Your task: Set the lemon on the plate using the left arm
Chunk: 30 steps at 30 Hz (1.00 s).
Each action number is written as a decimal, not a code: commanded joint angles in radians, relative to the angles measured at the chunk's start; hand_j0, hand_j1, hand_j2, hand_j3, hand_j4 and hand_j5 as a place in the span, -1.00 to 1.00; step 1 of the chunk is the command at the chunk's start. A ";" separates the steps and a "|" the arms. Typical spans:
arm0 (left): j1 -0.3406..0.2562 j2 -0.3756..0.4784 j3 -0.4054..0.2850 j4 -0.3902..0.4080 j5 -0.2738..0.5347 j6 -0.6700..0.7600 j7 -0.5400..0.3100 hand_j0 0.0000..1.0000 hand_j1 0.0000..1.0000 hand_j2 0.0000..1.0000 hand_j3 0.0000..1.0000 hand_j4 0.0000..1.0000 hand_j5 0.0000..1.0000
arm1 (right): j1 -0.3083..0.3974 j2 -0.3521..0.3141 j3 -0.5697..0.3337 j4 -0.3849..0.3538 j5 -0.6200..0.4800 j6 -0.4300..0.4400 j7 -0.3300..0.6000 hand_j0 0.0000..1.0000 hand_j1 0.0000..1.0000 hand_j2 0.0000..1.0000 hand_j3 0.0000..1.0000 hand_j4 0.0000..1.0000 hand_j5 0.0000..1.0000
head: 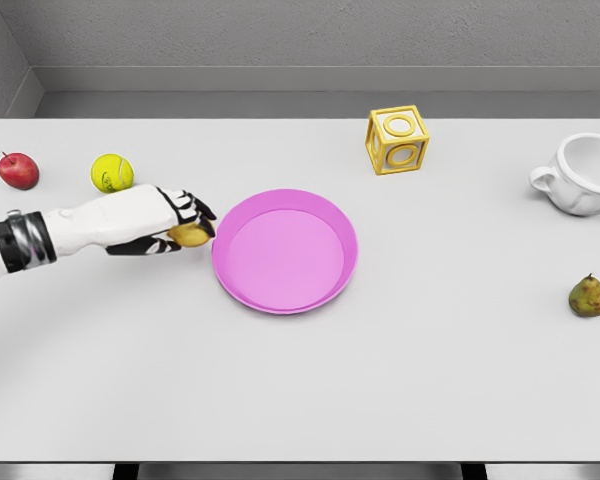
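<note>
A pink plate (284, 295) lies at the middle of the white table. Just off its left rim a small yellow lemon (190, 236) shows under the fingers of my left hand (183, 224). The white arm comes in from the left edge, and the hand is curled over the lemon, covering its top and left side. Whether the lemon is lifted off the table or resting on it I cannot tell. The right arm is out of view.
A yellow-green tennis ball (111, 172) and a red apple (18, 170) sit at the far left behind the arm. A yellow hollow cube (397, 139) stands behind the plate. A white cup (583, 174) and a pear (590, 296) are at the right edge.
</note>
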 commanded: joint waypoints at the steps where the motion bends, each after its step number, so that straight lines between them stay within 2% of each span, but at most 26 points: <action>1: 0.000 -0.012 0.001 -0.014 0.006 0.001 0.000 0.08 0.08 0.08 0.08 0.08 0.08 | 0.000 0.000 0.000 0.000 -0.001 0.000 0.001 1.00 1.00 1.00 1.00 1.00 1.00; 12: -0.002 -0.095 -0.003 -0.041 0.000 0.001 -0.028 0.13 0.13 0.13 0.13 0.13 0.13 | 0.000 0.000 0.000 0.000 -0.001 0.000 0.000 1.00 1.00 1.00 1.00 1.00 1.00; 14: -0.003 -0.121 -0.008 -0.055 0.018 0.001 -0.022 1.00 1.00 1.00 1.00 1.00 1.00 | -0.002 0.000 0.000 0.000 -0.001 0.000 0.000 1.00 1.00 1.00 1.00 1.00 1.00; 21: -0.008 -0.109 0.001 -0.057 0.022 0.001 -0.026 1.00 1.00 1.00 1.00 1.00 1.00 | 0.000 0.000 0.000 0.000 -0.001 0.000 0.000 1.00 1.00 1.00 1.00 1.00 1.00; 23: 0.008 -0.028 0.093 -0.050 0.026 0.001 -0.025 1.00 1.00 1.00 1.00 1.00 1.00 | 0.000 0.000 0.000 0.000 -0.001 0.000 0.000 1.00 1.00 1.00 1.00 1.00 1.00; 24: 0.011 -0.009 0.118 -0.038 0.026 0.001 -0.025 1.00 1.00 1.00 1.00 1.00 1.00 | 0.000 0.000 0.000 0.000 0.001 0.000 0.000 1.00 1.00 1.00 1.00 1.00 1.00; 25: 0.014 0.007 0.138 0.011 0.028 0.001 -0.022 1.00 1.00 1.00 1.00 1.00 1.00 | 0.000 0.000 0.000 0.000 -0.001 0.000 0.000 1.00 1.00 1.00 1.00 1.00 1.00; 27: 0.049 0.014 0.178 0.169 0.035 0.001 -0.022 1.00 1.00 1.00 1.00 1.00 1.00 | 0.000 0.000 0.000 0.000 0.001 0.000 0.000 1.00 1.00 1.00 1.00 1.00 1.00; 30: 0.063 0.035 0.179 0.207 0.035 0.001 -0.023 1.00 1.00 1.00 1.00 1.00 1.00 | 0.000 0.000 0.000 0.000 -0.001 0.000 0.000 1.00 1.00 1.00 1.00 1.00 1.00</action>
